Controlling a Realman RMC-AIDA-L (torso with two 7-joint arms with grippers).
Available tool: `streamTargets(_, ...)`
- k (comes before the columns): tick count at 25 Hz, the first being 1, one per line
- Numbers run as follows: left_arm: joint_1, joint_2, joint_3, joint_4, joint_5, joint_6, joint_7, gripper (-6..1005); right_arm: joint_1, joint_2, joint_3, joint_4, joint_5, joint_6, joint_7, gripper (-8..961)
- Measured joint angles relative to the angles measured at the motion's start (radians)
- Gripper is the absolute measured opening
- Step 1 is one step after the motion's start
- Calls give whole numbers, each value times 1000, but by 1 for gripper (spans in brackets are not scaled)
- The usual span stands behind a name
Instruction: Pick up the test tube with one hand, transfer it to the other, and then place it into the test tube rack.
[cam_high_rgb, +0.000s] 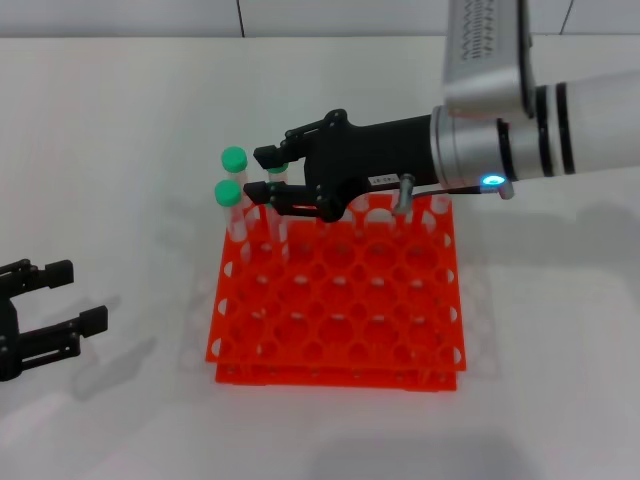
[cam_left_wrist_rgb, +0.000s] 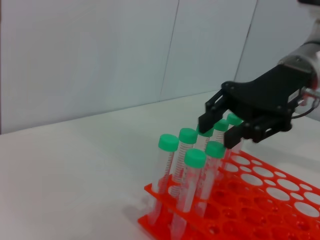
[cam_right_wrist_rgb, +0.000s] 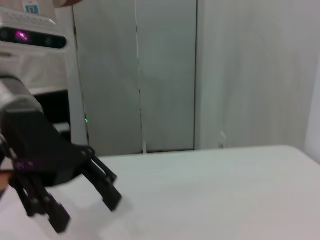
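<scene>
The right hand (cam_high_rgb: 268, 176), the black one with the small white label, reaches over the far left corner of the orange-red test tube rack (cam_high_rgb: 340, 300), which sits near the middle of the white worktop (cam_high_rgb: 120, 120). Its fingers stand on either side of a green-capped test tube (cam_high_rgb: 279, 172) among the tubes clustered in that corner; the left wrist view shows the fingertips flanking the cap, but whether they press on the tube or have let go cannot be told from any view. The tube appears upright and already down in a hole of the rack, next to other green-capped tubes (cam_left_wrist_rgb: 185, 150) standing in neighbouring holes. The left hand (cam_high_rgb: 70, 300), the unlabelled one, waits low near the left edge of the worktop, well apart from the rack, its fingers spread and holding nothing. Judging from this, the handover is done and the placing step is at or close to its end. The next move probably calls for the right hand to part its fingers fully if it has not, then rise straight up, since the neighbouring caps stand very close and a sideways pull could tip them
</scene>
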Motion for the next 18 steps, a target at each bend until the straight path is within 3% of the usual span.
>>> streamTargets(5,-10,0,-1,0,-4,-2,7,742,-88,-7,66,-79,-5,-75,2,377)
streamTargets(15,-69,4,-6,-57,-19,4,66,743,-267,-13,299,-82,-89,-263,-65,408)
streamTargets(18,-88,11,-6,-66,0,4,61,746,-325,-16,332,-78,-90,-287,-103,472)
